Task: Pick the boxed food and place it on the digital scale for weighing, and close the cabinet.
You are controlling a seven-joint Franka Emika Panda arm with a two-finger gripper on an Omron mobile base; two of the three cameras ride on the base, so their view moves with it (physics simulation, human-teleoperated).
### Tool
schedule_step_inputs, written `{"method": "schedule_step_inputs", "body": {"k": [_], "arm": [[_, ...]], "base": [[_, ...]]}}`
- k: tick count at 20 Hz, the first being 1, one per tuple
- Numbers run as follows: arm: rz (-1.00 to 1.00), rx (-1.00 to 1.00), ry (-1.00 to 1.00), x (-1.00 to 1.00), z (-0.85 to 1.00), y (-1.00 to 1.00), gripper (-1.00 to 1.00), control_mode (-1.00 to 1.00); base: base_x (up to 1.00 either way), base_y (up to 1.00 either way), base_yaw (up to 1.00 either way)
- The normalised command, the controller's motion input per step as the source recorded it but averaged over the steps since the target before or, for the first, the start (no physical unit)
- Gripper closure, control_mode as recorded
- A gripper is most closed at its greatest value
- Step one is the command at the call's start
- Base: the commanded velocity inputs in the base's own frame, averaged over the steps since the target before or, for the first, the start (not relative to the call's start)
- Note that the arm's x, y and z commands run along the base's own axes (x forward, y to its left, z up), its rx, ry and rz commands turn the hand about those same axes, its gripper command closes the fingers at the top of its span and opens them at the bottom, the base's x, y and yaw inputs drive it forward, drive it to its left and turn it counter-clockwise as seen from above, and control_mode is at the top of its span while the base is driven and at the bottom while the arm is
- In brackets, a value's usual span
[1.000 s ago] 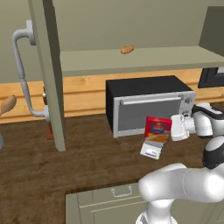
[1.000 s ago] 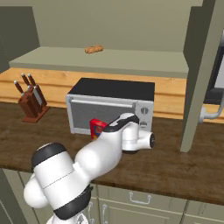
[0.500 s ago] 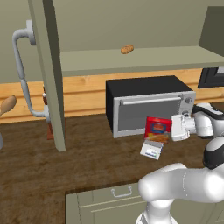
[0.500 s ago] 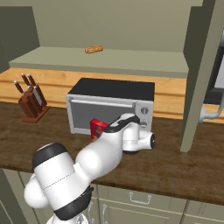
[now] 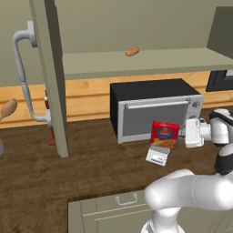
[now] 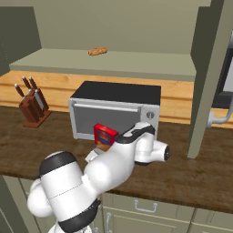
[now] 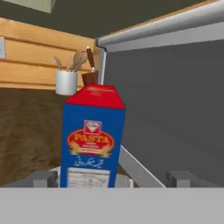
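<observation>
Boxed food [image 7: 92, 138] upright between open hand's [image 7: 114, 179] fingers

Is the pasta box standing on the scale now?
Yes: in the left base view the boxed food stands upright on the digital scale, with the open gripper beside it.

Behind the tool stands a toaster oven [image 5: 154, 109] on the dark wooden table [image 5: 91, 168], before a light wood wall [image 5: 86, 98].

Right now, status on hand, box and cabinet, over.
Hand open, fingers either side of the red-and-blue pasta box. Box upright on small flat grey scale. Olive-grey cabinet door open. Nothing in the way.
</observation>
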Motion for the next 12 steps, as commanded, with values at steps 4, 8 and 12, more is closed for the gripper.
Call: {"method": "schedule_step_inputs", "body": {"k": [4, 8, 12], "arm": [[-0.01, 0.00, -0.24, -0.28, 0.02, -0.29, -1.00, -1.00], [-0.04, 0.01, -0.45, -0.61, 0.26, -0.41, -1.00, -1.00], [-0.07, 0.07, -0.46, -0.74, 0.39, -0.38, -1.00, -1.00]], "base": [[0.00, 0.00, 0.00], [0.00, 0.00, 0.00], [0.00, 0.00, 0.00]]}}
